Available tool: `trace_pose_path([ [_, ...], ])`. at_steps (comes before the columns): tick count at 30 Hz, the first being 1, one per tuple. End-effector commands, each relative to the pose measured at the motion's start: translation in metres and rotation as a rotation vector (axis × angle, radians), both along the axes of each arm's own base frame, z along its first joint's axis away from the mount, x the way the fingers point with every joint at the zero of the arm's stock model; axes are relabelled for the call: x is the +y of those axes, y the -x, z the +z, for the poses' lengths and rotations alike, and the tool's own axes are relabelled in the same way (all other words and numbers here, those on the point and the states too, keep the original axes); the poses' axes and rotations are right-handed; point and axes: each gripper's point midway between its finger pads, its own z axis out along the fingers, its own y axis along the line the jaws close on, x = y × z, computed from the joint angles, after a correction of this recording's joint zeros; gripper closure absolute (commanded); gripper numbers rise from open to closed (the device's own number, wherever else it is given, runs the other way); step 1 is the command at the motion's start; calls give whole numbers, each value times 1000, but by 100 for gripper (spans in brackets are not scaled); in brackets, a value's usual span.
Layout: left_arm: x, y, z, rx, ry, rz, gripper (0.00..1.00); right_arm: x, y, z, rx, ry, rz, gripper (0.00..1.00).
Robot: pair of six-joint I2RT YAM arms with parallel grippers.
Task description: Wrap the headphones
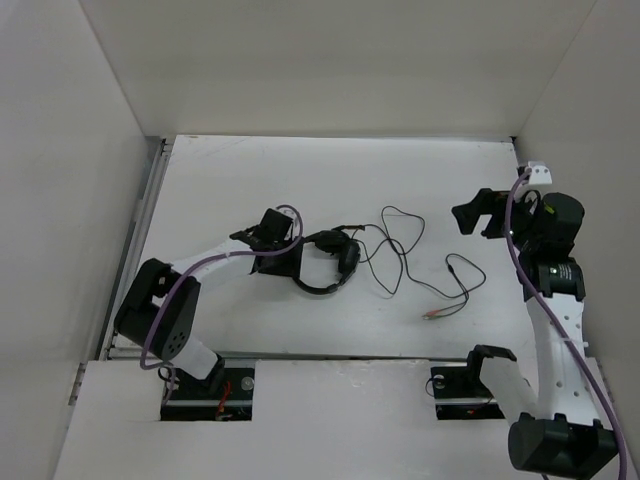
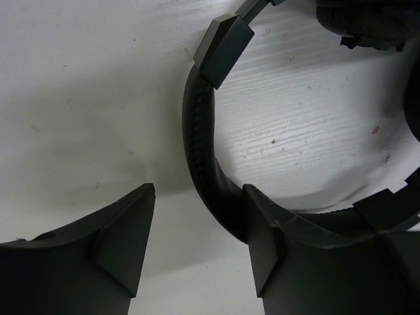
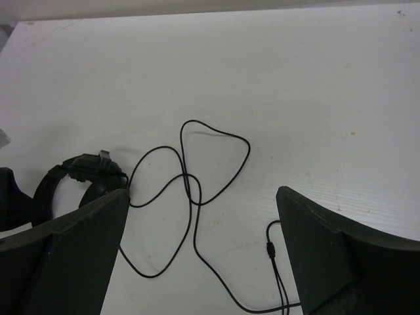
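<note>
The black headphones [image 1: 333,262] lie on the white table left of centre, and their thin cable [image 1: 395,250] runs right in loose loops to the pink and green plugs [image 1: 432,315]. My left gripper [image 1: 290,265] is open at the headband's left side. In the left wrist view the gripper [image 2: 199,188] is low over the table, with the headband [image 2: 197,125] curving in against the inner face of the right finger [image 2: 269,230]. My right gripper [image 1: 470,215] is open and empty, above the table to the right. In its own view the gripper [image 3: 203,190] looks down on the cable loops [image 3: 190,184] and the headphones [image 3: 72,177].
White walls enclose the table [image 1: 250,180] on the left, back and right. A metal rail [image 1: 145,220] runs along the left edge. The cable's splitter [image 3: 270,249] lies near my right finger [image 3: 315,230]. Purple robot cables [image 1: 515,230] run along both arms.
</note>
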Motion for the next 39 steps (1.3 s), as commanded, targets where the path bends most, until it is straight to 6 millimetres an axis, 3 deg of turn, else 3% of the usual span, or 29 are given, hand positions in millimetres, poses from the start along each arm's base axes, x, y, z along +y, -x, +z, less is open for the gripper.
trace_pose_path([
  [1, -6, -8, -1, -26, -16, 13, 49, 0, -1, 20, -84, -18, 1, 0],
  [12, -23, -2, -33, 41, -53, -11, 91, -8, 8, 26, -123, -24, -39, 0],
  [16, -32, -13, -26, 20, -44, -22, 100, -7, 10, 25, -129, 5, -25, 0],
  [21, -31, -68, 27, -96, -13, 12, 100, 11, 11, 9, -149, 169, 101, 0],
  [25, -23, -113, 93, -206, 44, 46, 100, 42, 14, -22, -174, 352, 286, 0],
  [27, -16, -131, 132, -263, 78, 53, 100, 61, 16, -27, -193, 378, 364, 0],
  [30, -8, -144, 179, -318, 140, 45, 100, 86, 13, -16, -248, 333, 428, 0],
  [35, 5, -153, 250, -445, 188, 26, 100, 132, 3, 21, -366, 194, 528, 0],
  [39, 8, -150, 289, -513, 200, -9, 100, 172, -3, 50, -447, 106, 612, 0],
])
